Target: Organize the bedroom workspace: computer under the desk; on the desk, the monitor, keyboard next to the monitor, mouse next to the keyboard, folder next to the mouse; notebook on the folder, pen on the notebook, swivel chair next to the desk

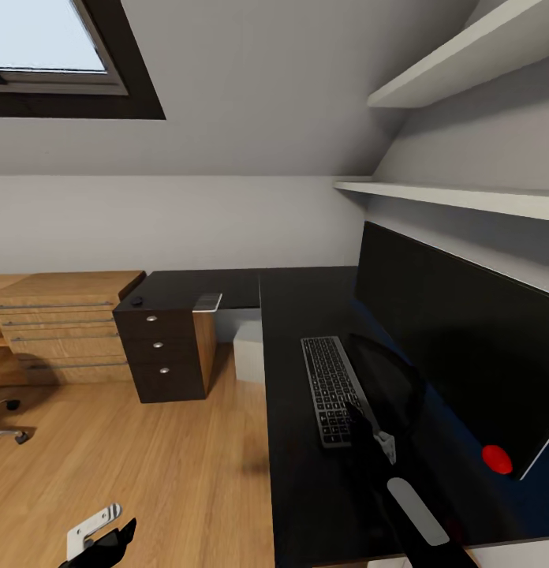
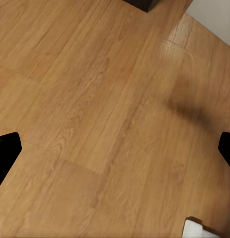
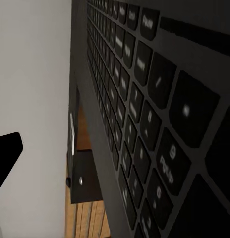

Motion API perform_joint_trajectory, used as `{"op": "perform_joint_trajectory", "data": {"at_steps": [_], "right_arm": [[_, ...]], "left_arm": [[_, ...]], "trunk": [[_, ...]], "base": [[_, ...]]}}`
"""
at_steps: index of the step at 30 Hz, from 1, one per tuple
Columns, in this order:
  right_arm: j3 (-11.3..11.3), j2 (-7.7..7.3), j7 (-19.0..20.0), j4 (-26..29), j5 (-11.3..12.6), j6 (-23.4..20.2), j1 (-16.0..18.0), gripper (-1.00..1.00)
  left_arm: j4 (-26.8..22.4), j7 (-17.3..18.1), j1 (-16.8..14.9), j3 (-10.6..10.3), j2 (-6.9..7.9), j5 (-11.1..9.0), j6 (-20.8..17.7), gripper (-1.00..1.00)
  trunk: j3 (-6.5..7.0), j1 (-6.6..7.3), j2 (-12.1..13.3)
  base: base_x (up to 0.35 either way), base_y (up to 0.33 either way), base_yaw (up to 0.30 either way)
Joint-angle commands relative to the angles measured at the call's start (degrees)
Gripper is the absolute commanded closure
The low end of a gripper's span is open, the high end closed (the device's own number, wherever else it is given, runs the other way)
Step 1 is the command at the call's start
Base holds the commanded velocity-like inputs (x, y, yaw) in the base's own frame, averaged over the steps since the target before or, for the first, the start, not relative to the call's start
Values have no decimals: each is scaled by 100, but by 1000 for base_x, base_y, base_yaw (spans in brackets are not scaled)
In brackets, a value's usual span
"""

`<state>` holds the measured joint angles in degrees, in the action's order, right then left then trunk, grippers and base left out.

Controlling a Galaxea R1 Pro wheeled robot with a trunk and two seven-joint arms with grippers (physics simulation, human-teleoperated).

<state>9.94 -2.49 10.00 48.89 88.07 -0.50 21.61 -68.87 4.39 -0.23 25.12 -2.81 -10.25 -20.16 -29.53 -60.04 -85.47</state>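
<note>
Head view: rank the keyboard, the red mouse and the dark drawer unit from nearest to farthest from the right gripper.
1. Keyboard: on the desk, right at the right gripper.
2. Red mouse: on the desk by the monitor's corner.
3. Dark drawer unit: across the floor, far left.

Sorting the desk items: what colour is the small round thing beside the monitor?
Red, clearest in the head view, near the monitor.

The head camera looks forward and down from beside the dark L-shaped desk (image 1: pixel 306 489), taking in its top and the wood-plank floor (image 1: pixel 148 473). The left wrist camera faces straight down at that floor (image 2: pixel 105 119), well off the desk. The right wrist camera sits very close over the desk's slim grey keyboard (image 3: pixel 144 119), looking along its keys; the head view shares this keyboard (image 1: pixel 331 388).
</note>
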Motion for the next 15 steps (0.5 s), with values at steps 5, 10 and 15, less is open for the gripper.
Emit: {"op": "perform_joint_trajectory", "data": {"at_steps": [5, 10, 15], "right_arm": [[17, -6, 2, -46, 90, -25, 1, -100], [17, -6, 2, -46, 94, -21, 1, -100], [17, -6, 2, -46, 95, -20, 1, -100]], "left_arm": [[3, 27, -3, 19, -1, -39, -30, -100], [5, 27, -3, 19, 3, -40, -39, -100], [5, 27, -3, 19, 8, -43, -41, -100]], "trunk": [[-6, -1, -2], [-6, -1, -2], [-6, -1, -2]], "base": [[-45, 0, 0], [-268, 0, 0], [-324, -37, 0]]}}
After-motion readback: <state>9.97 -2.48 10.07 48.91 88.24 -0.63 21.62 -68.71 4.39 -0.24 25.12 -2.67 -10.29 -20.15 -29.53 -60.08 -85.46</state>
